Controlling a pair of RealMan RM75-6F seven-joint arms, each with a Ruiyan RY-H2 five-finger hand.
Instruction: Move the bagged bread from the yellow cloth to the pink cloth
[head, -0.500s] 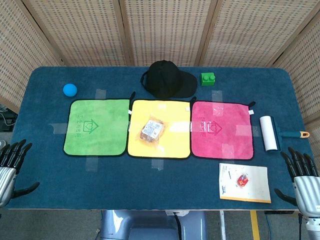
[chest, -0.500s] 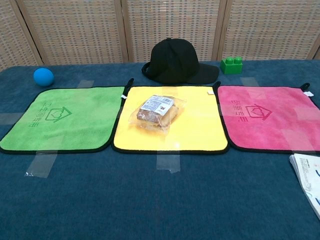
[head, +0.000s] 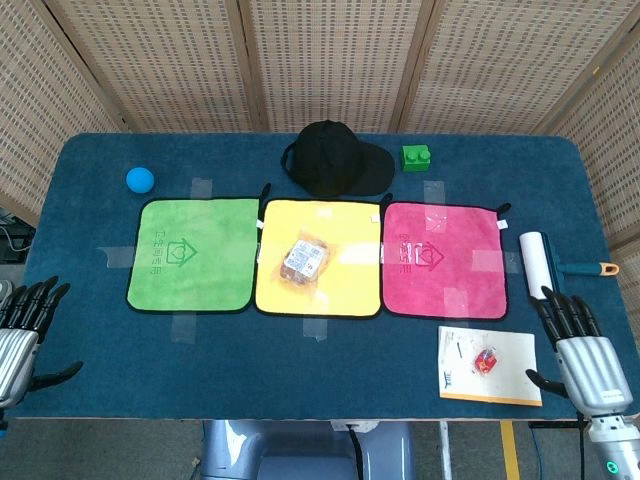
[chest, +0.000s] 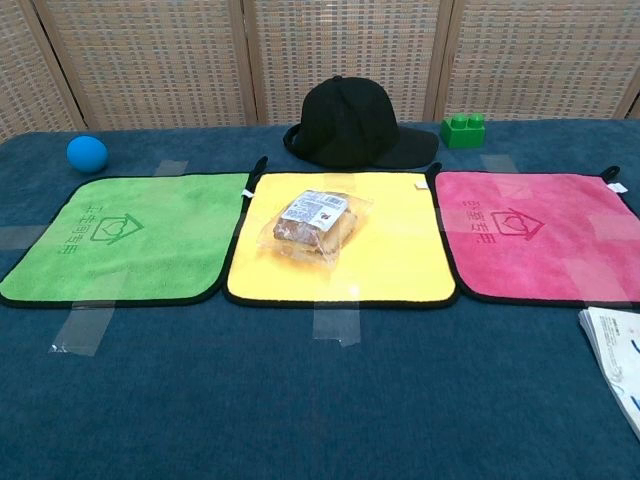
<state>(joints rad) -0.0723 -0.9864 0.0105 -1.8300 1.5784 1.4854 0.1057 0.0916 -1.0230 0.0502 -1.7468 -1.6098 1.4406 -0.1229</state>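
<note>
Right hand (head: 588, 352): fingers spread, empty, at the near right table corner, beside the booklet (head: 489, 364); unseen in the chest view
Left hand (head: 20, 330): fingers apart, empty, at the near left table edge, well apart from all three cloths
Bagged bread (head: 302, 260): lying flat near the middle of the yellow cloth (head: 345, 290), label side up, slightly skewed; untouched
Pink cloth (head: 445, 260): bare, just right of the yellow cloth, edges nearly touching, taped down
Task progress: judged not yet begun; no hand near the bag
Handling, weight: probably light, small loaf in thin clear film
Handling, stiffness: likely soft and crushable; gentle squeeze advised
Handling, surface: glossy film, presumably slippery and prone to crinkle or slide under fingertips
Where to grip: across the loaf's narrow sides, through the film, rather than by a loose film edge
Likely hand for the move: right, nearer the pink cloth
Surroundings: green cloth (head: 190, 255) to the left; black cap (head: 335, 158), green brick (head: 416, 157), blue ball (head: 140, 180) behind; lint roller (head: 542, 265) at right
</note>
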